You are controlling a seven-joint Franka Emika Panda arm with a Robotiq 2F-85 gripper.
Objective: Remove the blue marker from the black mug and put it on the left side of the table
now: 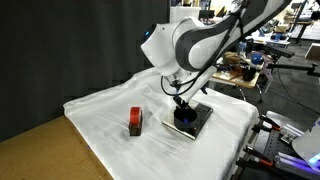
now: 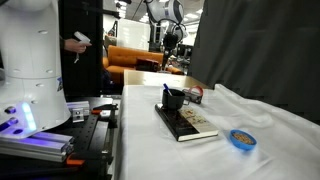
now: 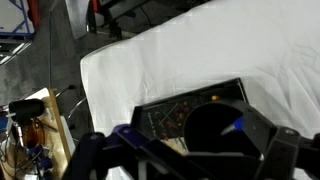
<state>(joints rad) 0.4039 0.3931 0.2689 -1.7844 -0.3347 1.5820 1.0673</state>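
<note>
The black mug [image 1: 185,116] stands on a flat black slab [image 1: 200,124] on the white-draped table [image 1: 100,110]. In the wrist view the mug [image 3: 205,135] shows its dark hollow, and the blue marker [image 3: 232,127] leans inside against its right wall. My gripper [image 1: 183,100] hangs well above the mug. In the wrist view the gripper [image 3: 185,165] is open and empty, with one finger on each side of the mug. In an exterior view the mug [image 2: 175,98] has a slim stick rising from its left rim.
A red-brown block [image 1: 135,122] stands on the cloth beside the slab. A round blue bowl [image 2: 241,139] lies near the slab [image 2: 188,124]. A brown wooden corner [image 1: 40,150] shows at the table's end. Equipment and a white robot base [image 2: 30,60] stand by the table edge.
</note>
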